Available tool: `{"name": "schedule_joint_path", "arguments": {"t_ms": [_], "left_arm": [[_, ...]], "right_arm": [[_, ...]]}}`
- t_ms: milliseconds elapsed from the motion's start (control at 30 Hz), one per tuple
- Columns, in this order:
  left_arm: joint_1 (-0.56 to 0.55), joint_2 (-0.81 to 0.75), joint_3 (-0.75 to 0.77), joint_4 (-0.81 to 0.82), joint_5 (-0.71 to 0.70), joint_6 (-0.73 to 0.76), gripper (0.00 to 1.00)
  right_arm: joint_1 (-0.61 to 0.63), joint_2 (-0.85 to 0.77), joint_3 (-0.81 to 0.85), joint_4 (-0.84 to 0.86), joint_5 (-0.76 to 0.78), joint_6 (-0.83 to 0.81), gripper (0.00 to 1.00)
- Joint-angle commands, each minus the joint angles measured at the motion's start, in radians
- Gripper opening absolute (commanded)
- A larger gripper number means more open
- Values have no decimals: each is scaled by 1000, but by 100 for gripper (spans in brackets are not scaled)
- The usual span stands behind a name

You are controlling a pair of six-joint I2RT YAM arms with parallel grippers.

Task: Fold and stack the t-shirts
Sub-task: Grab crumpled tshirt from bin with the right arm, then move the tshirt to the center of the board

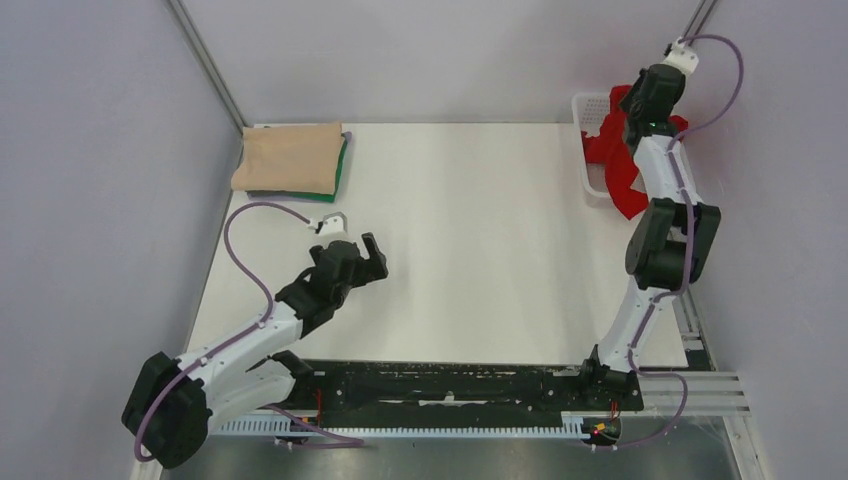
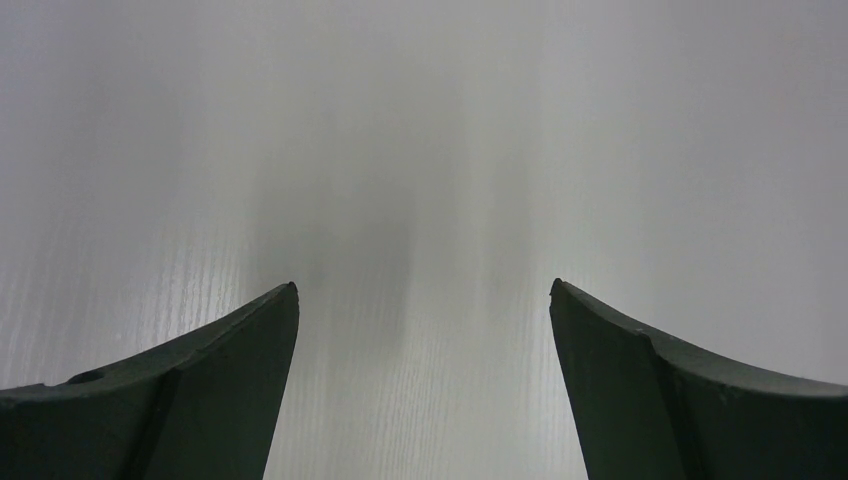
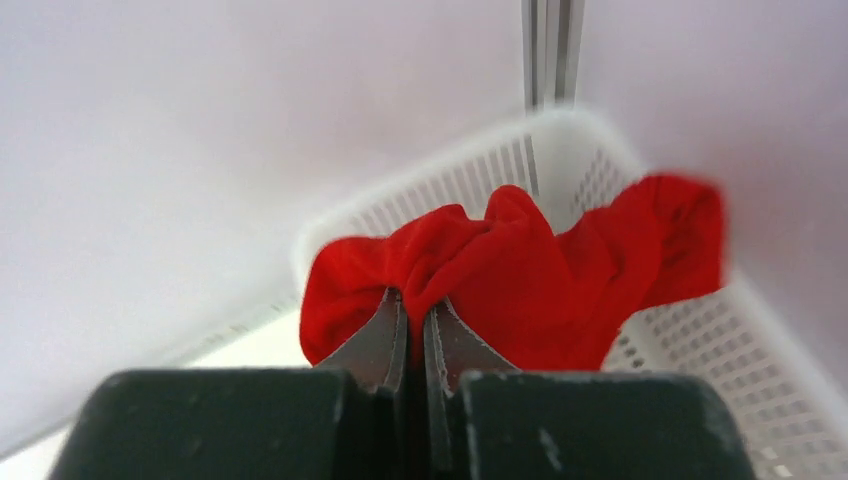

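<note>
A bright red t-shirt (image 1: 622, 170) hangs crumpled out of the white mesh basket (image 1: 590, 112) at the far right. My right gripper (image 3: 415, 305) is shut on a bunched fold of the red t-shirt (image 3: 520, 275), above the basket (image 3: 700, 340). In the top view its fingers are hidden behind the wrist. A folded beige t-shirt (image 1: 288, 155) lies on a folded dark green t-shirt (image 1: 338, 170) at the far left corner. My left gripper (image 1: 368, 252) hovers open over bare table at left of centre; the left wrist view shows its gripper (image 2: 424, 290) with nothing between the fingers.
The white table (image 1: 480, 240) is walled in by grey panels at the back and on both sides. A black rail (image 1: 450, 385) with the arm bases runs along the near edge. The basket stands against the back right corner post.
</note>
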Motion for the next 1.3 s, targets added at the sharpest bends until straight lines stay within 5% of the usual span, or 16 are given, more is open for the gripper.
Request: {"name": "schedule_joint_path", "arguments": {"t_ms": [0,233,400,733,967,1133,1233,1267], "left_arm": [[-2,-97,-8,-13,-47,-56,100],[-2,-211,-21,-90,-66,-92,100],[-2,-244,26,-300,-171,-168,100],[-2,-322,88,-564,-211,-240,100],[-2,-425,51,-618,-215,-296,100],[-2,-430,50,-587,-188,-266,100],[-2,-389,62,-562,-154,-240,100],[-2,-372,65,-546,-126,-232,100]], "right_arm": [[-2,-296,-25,89,-100,-77,0],[32,-523,-32,65,-401,-5,0],[218,-676,-59,46,-449,-117,0],[501,-750,-186,94,-676,-8,0],[540,-826,-527,81,-637,-114,1],[534,-869,-965,94,-182,-158,21],[529,-835,-1034,53,41,-157,88],[529,-834,-1035,40,95,-156,98]]}}
